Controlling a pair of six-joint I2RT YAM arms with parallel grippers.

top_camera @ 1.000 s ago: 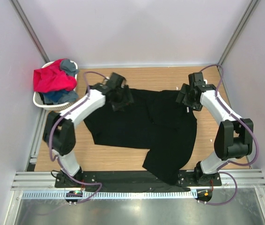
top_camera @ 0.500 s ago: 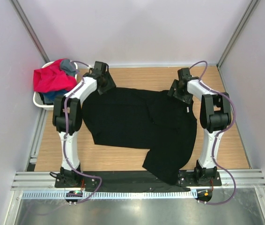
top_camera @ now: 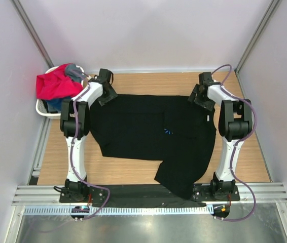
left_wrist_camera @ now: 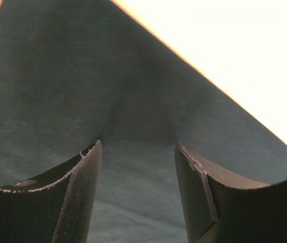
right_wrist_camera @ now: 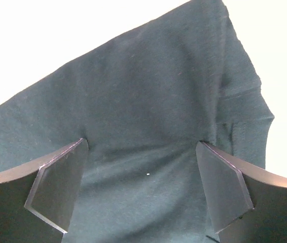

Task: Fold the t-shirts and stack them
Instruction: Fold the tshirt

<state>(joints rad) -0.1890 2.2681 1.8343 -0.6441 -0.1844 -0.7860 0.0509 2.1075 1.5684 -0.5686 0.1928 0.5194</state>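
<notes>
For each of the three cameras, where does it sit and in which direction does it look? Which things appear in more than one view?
Top external: above and behind the bases, looking down on the table and black t-shirt; left arm and right arm show whole.
Left wrist: on the left arm, looking past the left fingers onto the t-shirt.
Right wrist: on the right arm, right fingers wide apart over its edge.
Shared: all three see the t-shirt.

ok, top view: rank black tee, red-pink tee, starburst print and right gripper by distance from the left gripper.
1. black tee: its far-left corner lies at the left gripper.
2. red-pink tee: in the basket, further left.
3. starburst print: mid-shirt, toward the right.
4. right gripper: at the tee's far-right corner.
</notes>
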